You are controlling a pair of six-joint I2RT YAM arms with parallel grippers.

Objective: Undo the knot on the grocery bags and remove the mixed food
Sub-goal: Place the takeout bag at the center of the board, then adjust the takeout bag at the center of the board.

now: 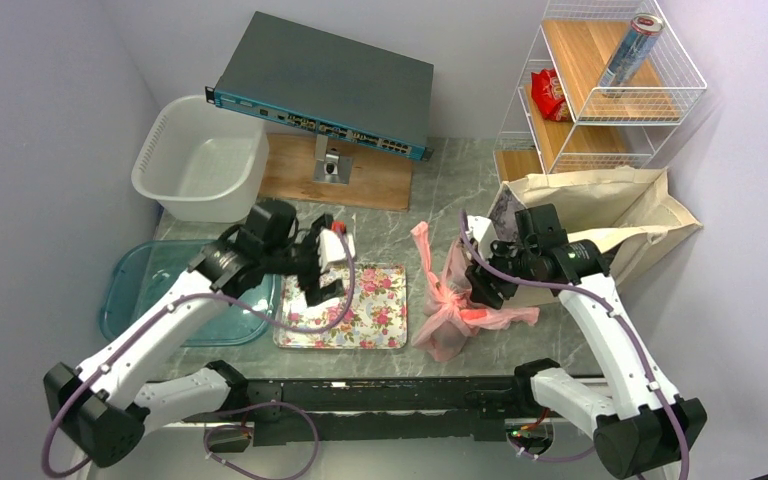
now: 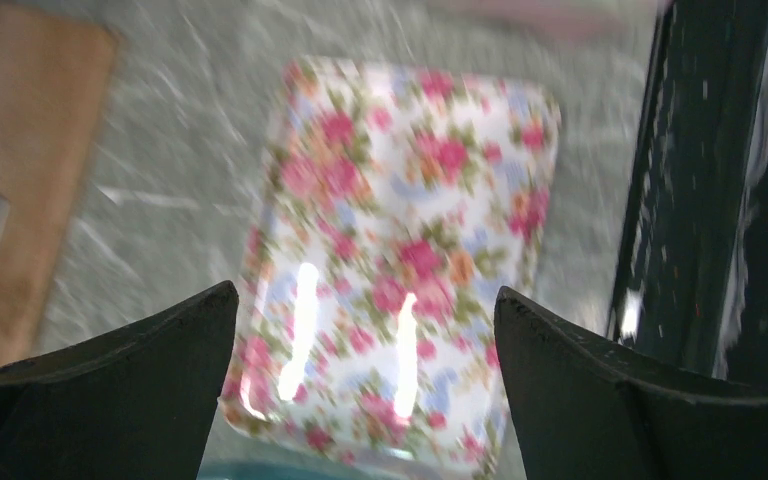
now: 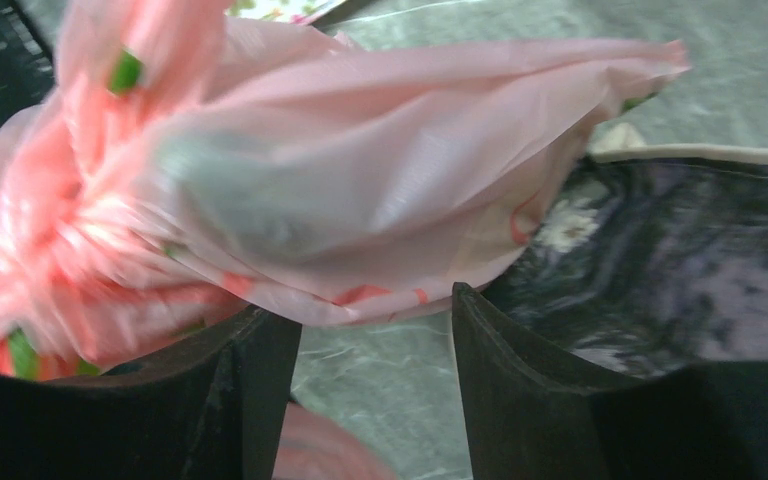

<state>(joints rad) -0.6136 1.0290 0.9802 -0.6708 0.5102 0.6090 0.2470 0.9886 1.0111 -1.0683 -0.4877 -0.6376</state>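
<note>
– Grey marbled surface, yes, but where is the knot?
– Bunched at the middle of the pink plastic bag, which lies near the front edge, between the floral tray and the canvas tote.
– And the right hand?
– Up against the bag beside the knot, fingers spread, pinching nothing I can see.
– The left hand?
– Spread too, hanging over the tray, holding nothing.
</note>
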